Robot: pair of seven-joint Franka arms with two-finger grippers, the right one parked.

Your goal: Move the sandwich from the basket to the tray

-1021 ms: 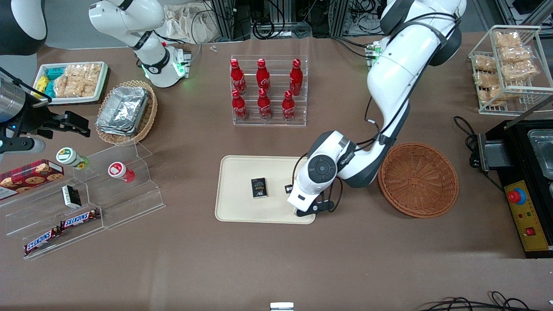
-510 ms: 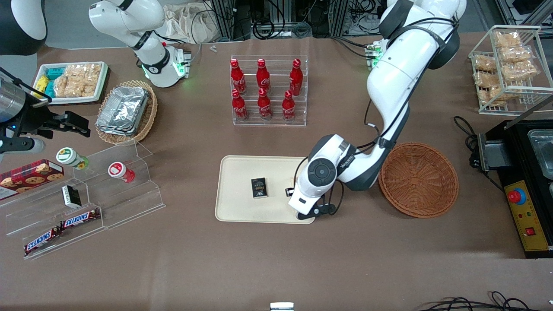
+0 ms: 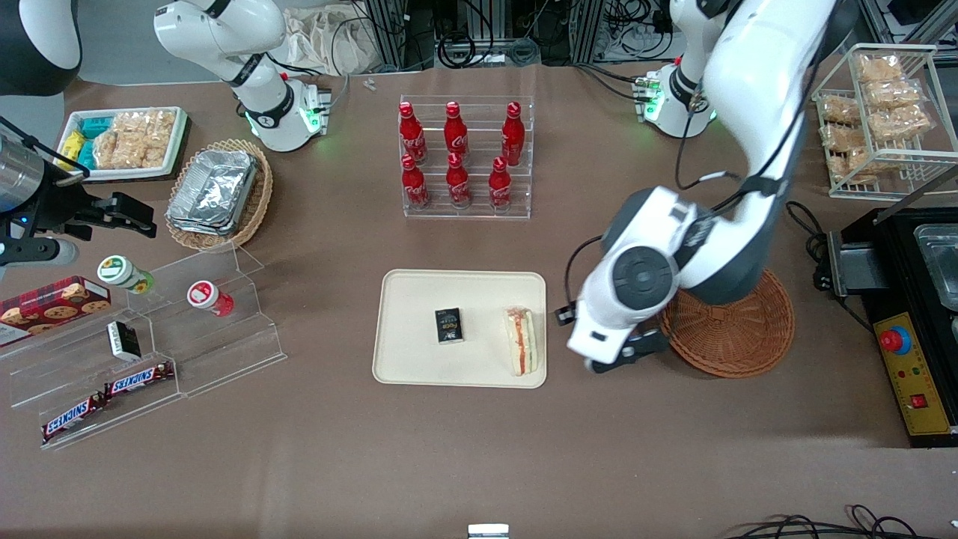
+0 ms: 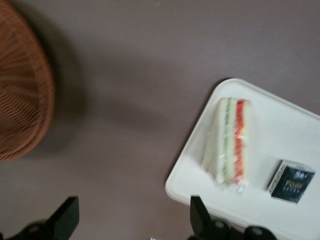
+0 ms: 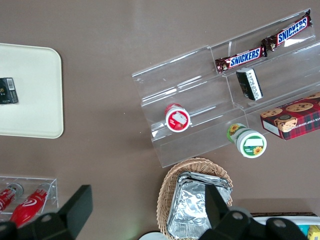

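Observation:
The wrapped wedge sandwich (image 3: 522,340) (image 4: 228,141) lies on the cream tray (image 3: 419,299) (image 4: 260,200), at the edge nearest the basket. The reddish-brown wicker basket (image 3: 737,329) (image 4: 22,95) is partly covered by the working arm and shows nothing inside. My left gripper (image 3: 617,359) (image 4: 134,220) hangs above the bare table between tray and basket, open, with nothing between its fingers (image 4: 65,217).
A small black packet (image 3: 449,326) (image 4: 291,181) lies mid-tray. An acrylic rack of red bottles (image 3: 464,157) stands farther from the front camera than the tray. Acrylic steps with snacks (image 3: 150,337) and a foil-container basket (image 3: 217,195) sit toward the parked arm's end. A black machine (image 3: 913,322) stands beside the wicker basket.
The gripper has let go of the sandwich on the tray, then lifted and swung away toward the basket. The sandwich now shows uncovered.

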